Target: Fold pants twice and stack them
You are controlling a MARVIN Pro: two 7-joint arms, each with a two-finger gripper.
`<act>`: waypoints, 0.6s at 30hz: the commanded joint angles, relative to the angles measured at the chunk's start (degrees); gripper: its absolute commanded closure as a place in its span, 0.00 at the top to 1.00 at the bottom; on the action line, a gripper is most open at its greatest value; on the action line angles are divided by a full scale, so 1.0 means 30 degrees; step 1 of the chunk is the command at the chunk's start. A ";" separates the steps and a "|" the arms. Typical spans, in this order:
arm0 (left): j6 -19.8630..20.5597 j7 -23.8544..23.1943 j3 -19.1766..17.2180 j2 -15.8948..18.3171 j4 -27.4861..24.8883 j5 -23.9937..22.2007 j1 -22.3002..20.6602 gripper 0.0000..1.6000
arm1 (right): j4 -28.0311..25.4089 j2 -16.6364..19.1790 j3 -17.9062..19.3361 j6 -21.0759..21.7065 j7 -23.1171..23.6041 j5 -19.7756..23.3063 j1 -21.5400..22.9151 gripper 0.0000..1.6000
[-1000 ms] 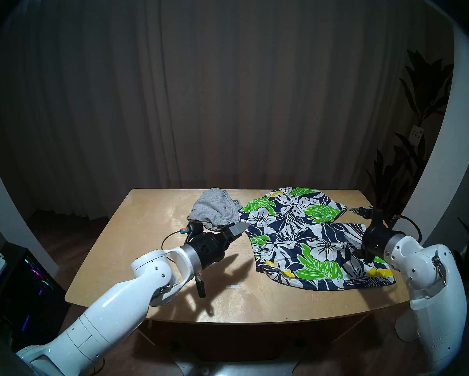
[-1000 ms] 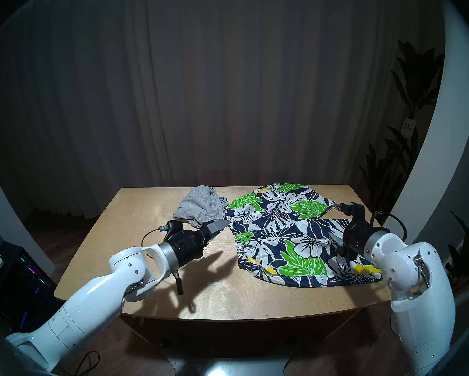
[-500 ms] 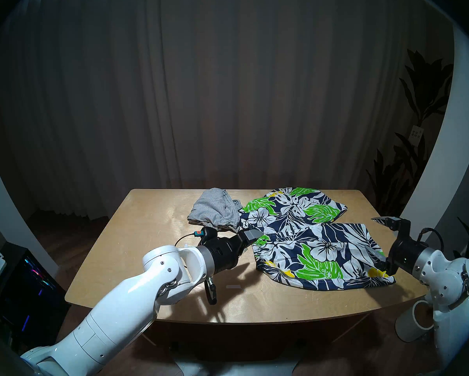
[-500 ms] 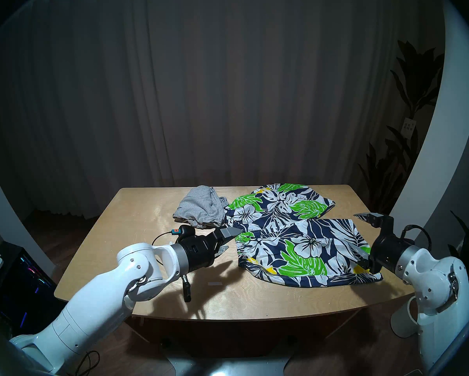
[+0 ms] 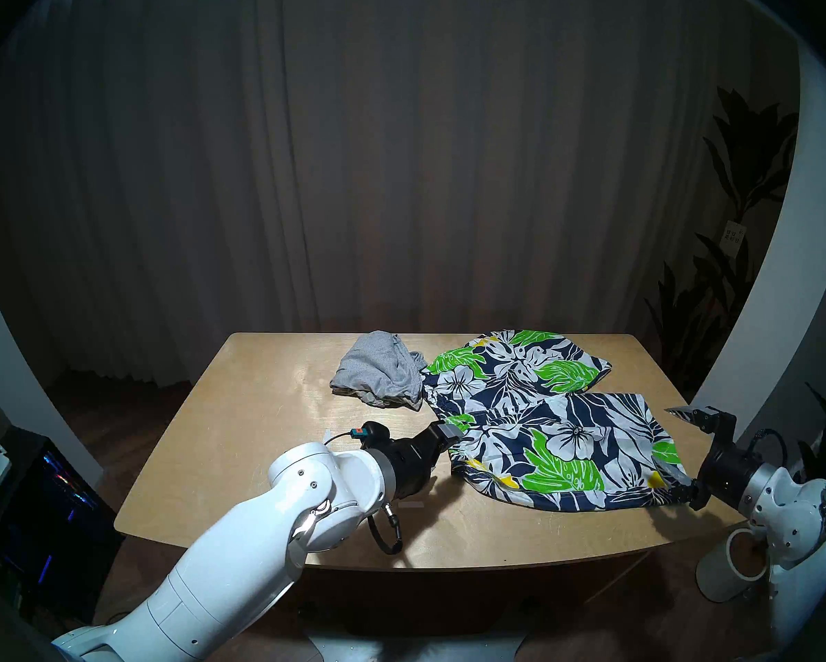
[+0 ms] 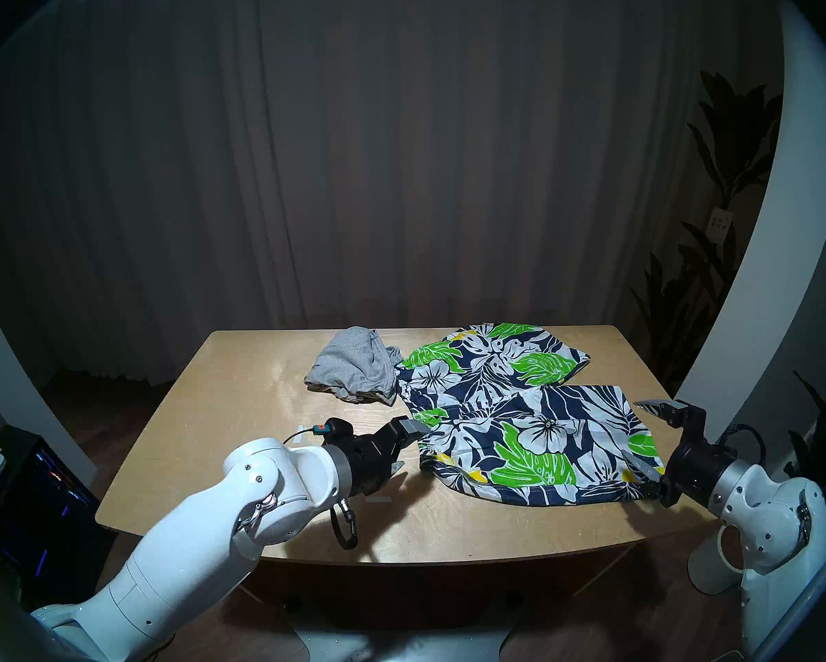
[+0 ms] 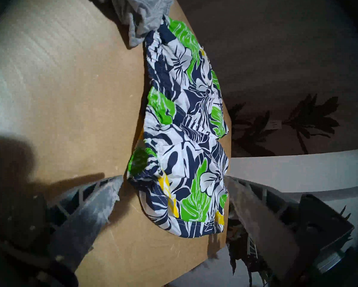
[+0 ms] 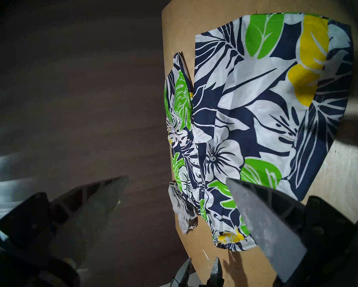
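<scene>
Left gripper point(image 5: 442, 443), jaws spread wide and empty, is shown just beside the gathered waistband at the near-left corner of the floral shorts point(image 5: 545, 422); in the left wrist view the waistband corner point(image 7: 145, 176) is seen between the two fingers point(image 7: 103, 195), not yet pinched. Right gripper point(image 5: 683, 451), likewise wide and empty, is held at the table's right edge, one finger over the hem of the near leg, the other raised clear of the cloth. Floral shorts are laid flat across the right half of the table point(image 5: 239, 455), unfolded, both legs pointing right. Grey shorts point(image 5: 377, 377) are left crumpled at the far middle, touching the far end of the floral waistband.

Risks, as judged from this arrangement:
- Only the top layer of the elastic waistband may be caught if the jaws are closed too shallow; the shorts would then open like a bag when lifted and the fold would be skewed
- The lower finger may be driven into the tabletop instead of under the cloth, so that the waistband is bunched and pushed right
- An uneven lift may result if the hem is gripped by the right gripper near its edge only, since thin woven cloth slips easily
- The grey shorts may be dragged along, as the two garments are in contact
</scene>
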 commanded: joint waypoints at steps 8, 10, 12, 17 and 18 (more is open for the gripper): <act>-0.0646 0.1613 0.0403 -0.0832 -0.1035 -0.0599 -0.0128 1.00 | 0.0531 0.0012 0.0475 0.0793 0.0671 -0.0326 0.0135 1.00; -0.0589 0.1886 0.0661 -0.1041 -0.0636 -0.0578 -0.0355 1.00 | 0.0525 -0.0088 0.0521 0.0742 0.0710 -0.0417 0.0120 1.00; -0.0585 0.1771 0.0934 -0.1295 -0.0230 -0.0491 -0.0511 1.00 | 0.0521 -0.0140 0.0559 0.0745 0.0720 -0.0426 0.0114 1.00; -0.0496 0.1657 0.1394 -0.1758 0.0498 -0.0451 -0.0948 1.00 | 0.0543 -0.0317 0.0644 0.0685 0.0730 -0.0491 0.0106 1.00; -0.0510 0.1652 0.1430 -0.1823 0.0578 -0.0440 -0.1003 1.00 | 0.0554 -0.0339 0.0663 0.0704 0.0736 -0.0504 0.0097 1.00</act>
